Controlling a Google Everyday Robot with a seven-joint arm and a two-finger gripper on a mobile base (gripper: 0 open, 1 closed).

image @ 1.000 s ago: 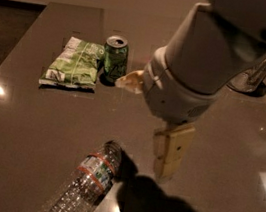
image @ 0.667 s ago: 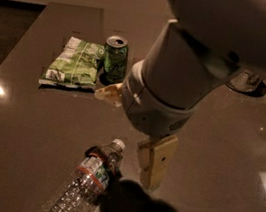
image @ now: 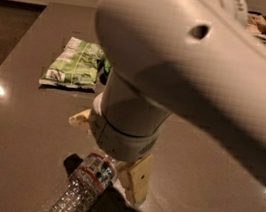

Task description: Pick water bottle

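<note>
We log the bottle [image: 81,186] lying on its side on the table [image: 16,134] near the lower edge of the view, label band up and its top end hidden under the arm [image: 181,60]. The gripper [image: 134,181] hangs low, just right of the label band and close against it; it is spread wide open. A green bag [image: 74,65] lies well apart, farther back on the left.

Table [image: 23,125]: water bottle [image: 80,193], bag [image: 74,65]; claw [image: 132,184] above
</note>
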